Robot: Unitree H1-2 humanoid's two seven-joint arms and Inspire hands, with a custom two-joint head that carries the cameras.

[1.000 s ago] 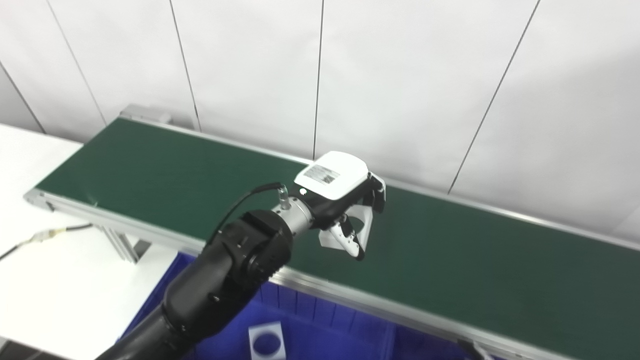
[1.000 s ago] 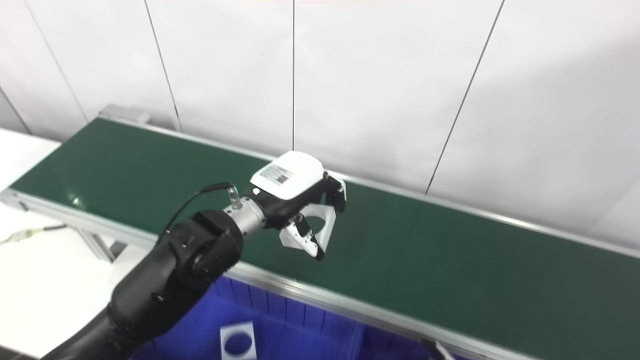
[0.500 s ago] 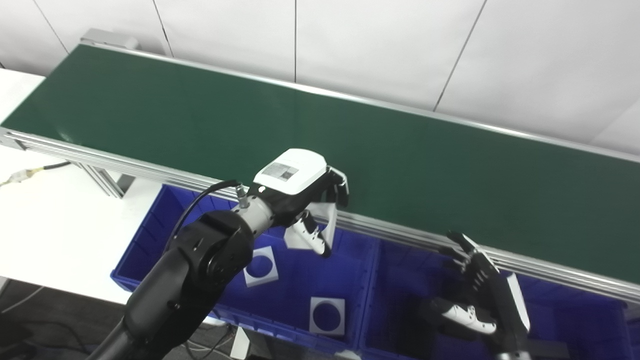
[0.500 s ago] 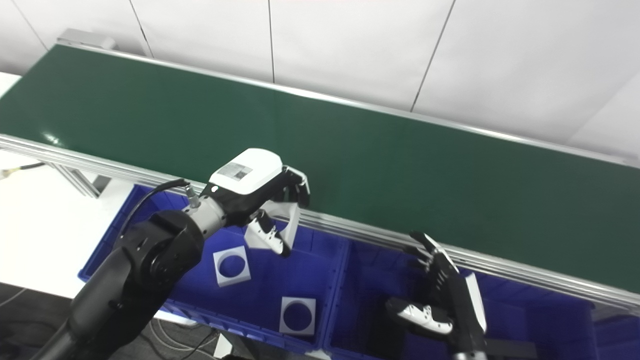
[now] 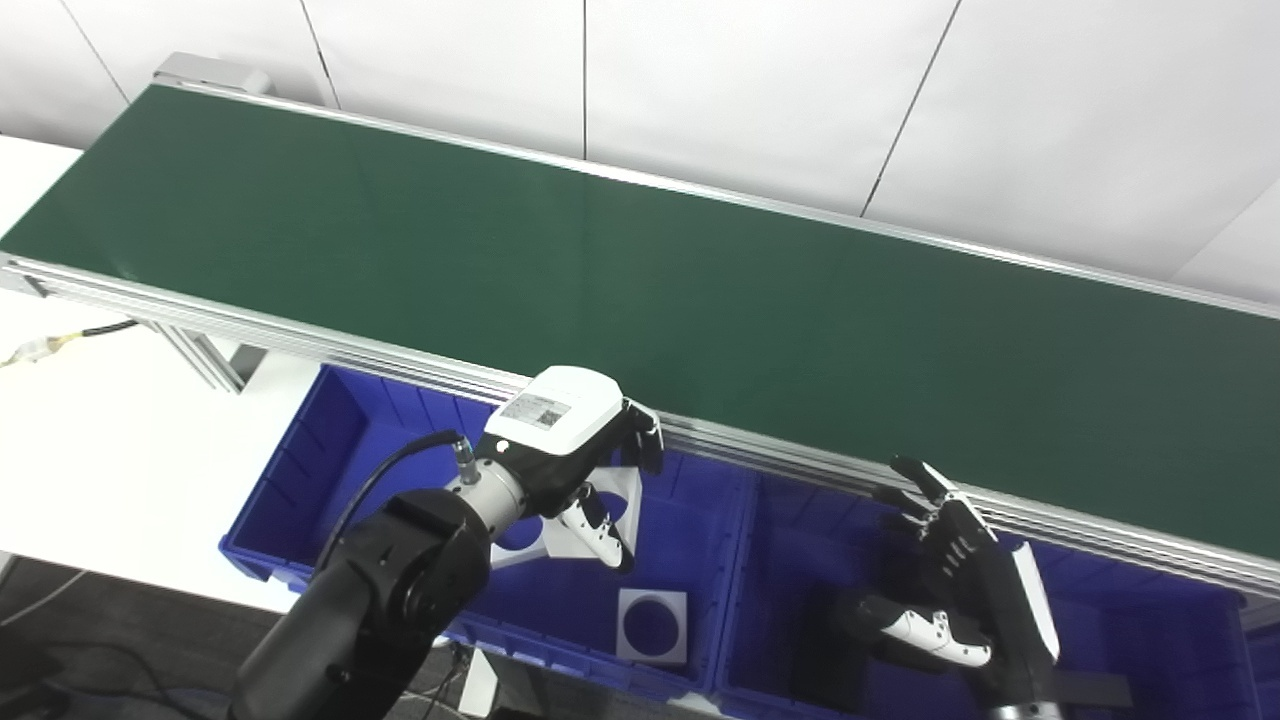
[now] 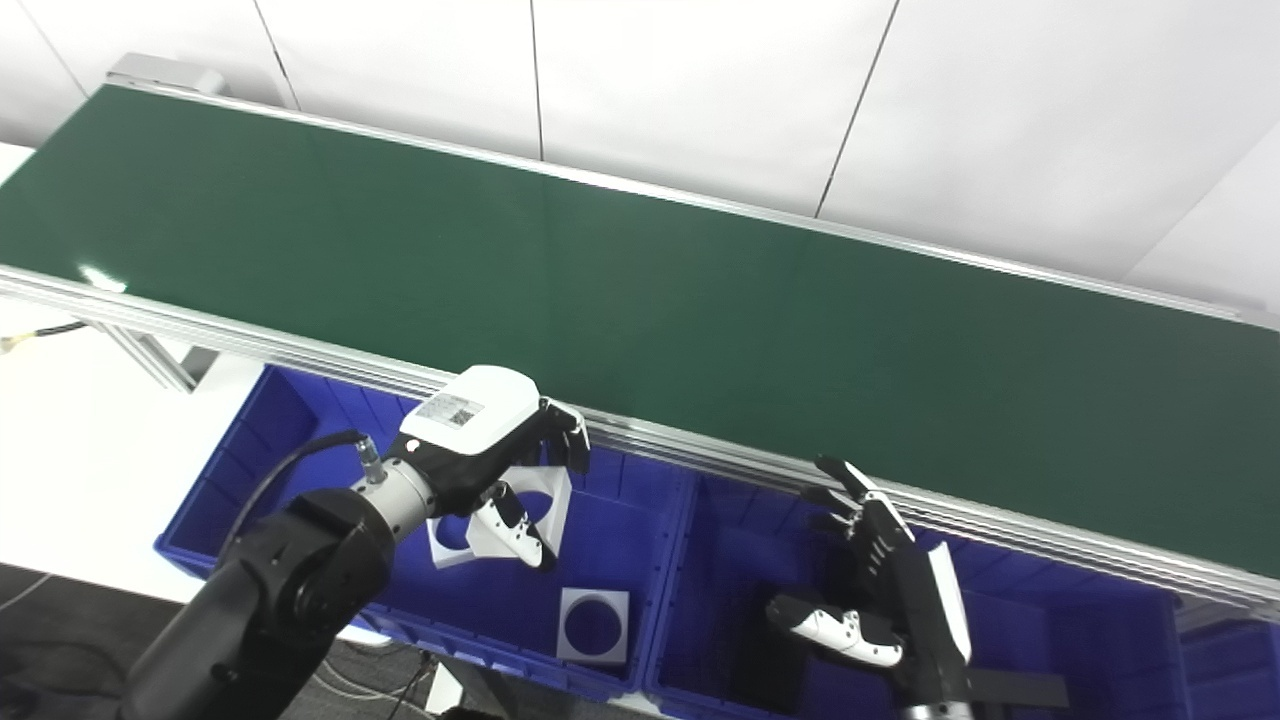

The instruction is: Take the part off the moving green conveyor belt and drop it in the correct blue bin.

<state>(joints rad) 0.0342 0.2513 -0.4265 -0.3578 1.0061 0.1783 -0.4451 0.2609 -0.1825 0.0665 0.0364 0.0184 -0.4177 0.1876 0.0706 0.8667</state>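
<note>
We have the left hand [image 5: 590, 470] closed around a white square part with a round hole [image 5: 618, 497], held low over the left blue bin [image 5: 300, 470] so the drop will be short and land flat. Two matching white square parts lie there, one [image 5: 652, 626] in plain view and another [image 6: 447, 535] mostly hidden behind our hand, which suggests this is the correct bin. The green conveyor belt [image 5: 620, 270] carries nothing in view. Our right hand [image 5: 950, 590] waits above the neighbouring blue bin [image 5: 770, 640], fingers spread and holding nothing, though that bin's dark interior is hard to read.
</note>
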